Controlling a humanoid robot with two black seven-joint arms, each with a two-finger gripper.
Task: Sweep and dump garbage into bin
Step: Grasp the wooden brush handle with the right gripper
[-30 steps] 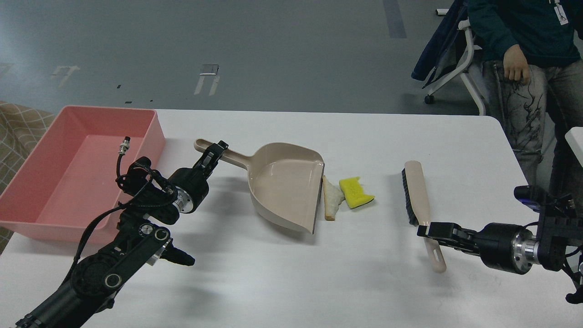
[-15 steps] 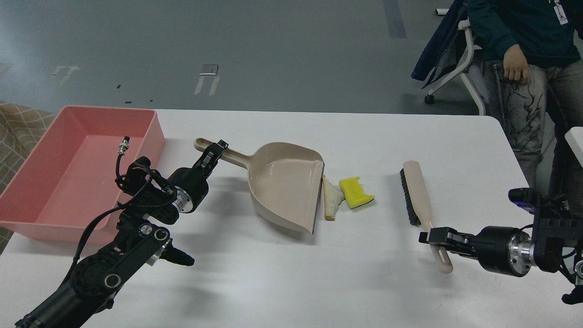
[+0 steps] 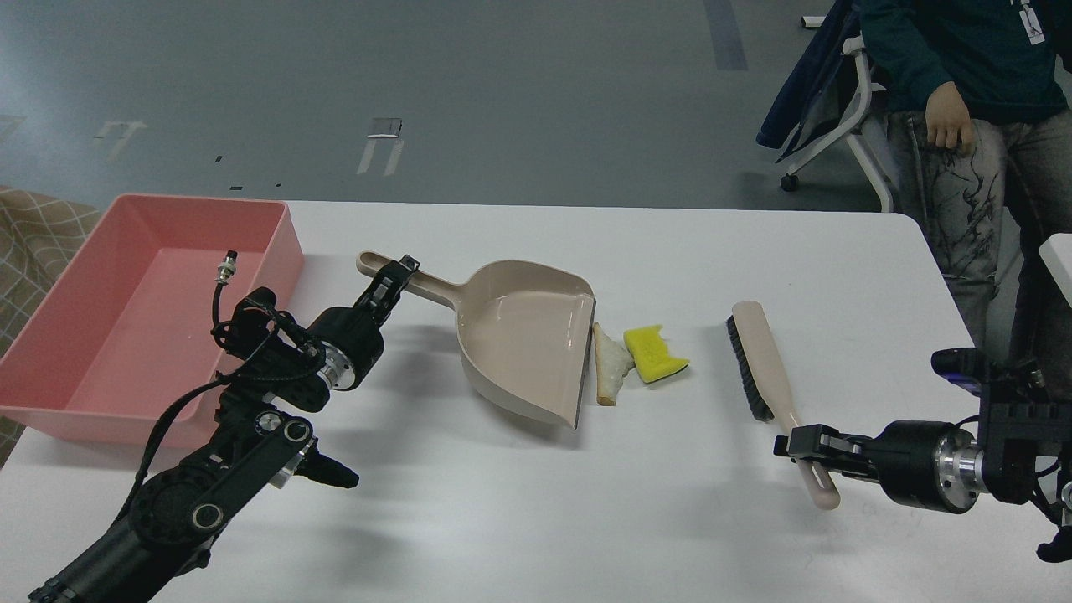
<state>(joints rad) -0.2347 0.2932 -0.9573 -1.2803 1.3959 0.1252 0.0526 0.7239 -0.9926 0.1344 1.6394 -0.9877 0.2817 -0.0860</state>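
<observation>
The garbage lies mid-table: a triangular white bread slice [image 3: 610,365] with brown crust, and a yellow sponge [image 3: 654,353] with a dark green side touching its right edge. Both sit just right of the mouth of the beige dustpan [image 3: 523,335]. My left gripper [image 3: 397,277] is shut on the dustpan's handle. My right gripper [image 3: 797,441] is shut on the handle of the beige black-bristled brush [image 3: 760,360], whose head lies right of the sponge, apart from it. The pink bin [image 3: 283,243] stands at the table's far left.
A person [image 3: 963,109] stands beyond the table's right far corner beside a white chair frame [image 3: 846,126]. The table's right edge [image 3: 946,276] is near my right arm. My left arm lies between the bin and the dustpan.
My right gripper has moved toward me with the brush handle. The brush has tilted and its head has shifted a little left, toward the sponge. The left arm and dustpan have barely moved.
</observation>
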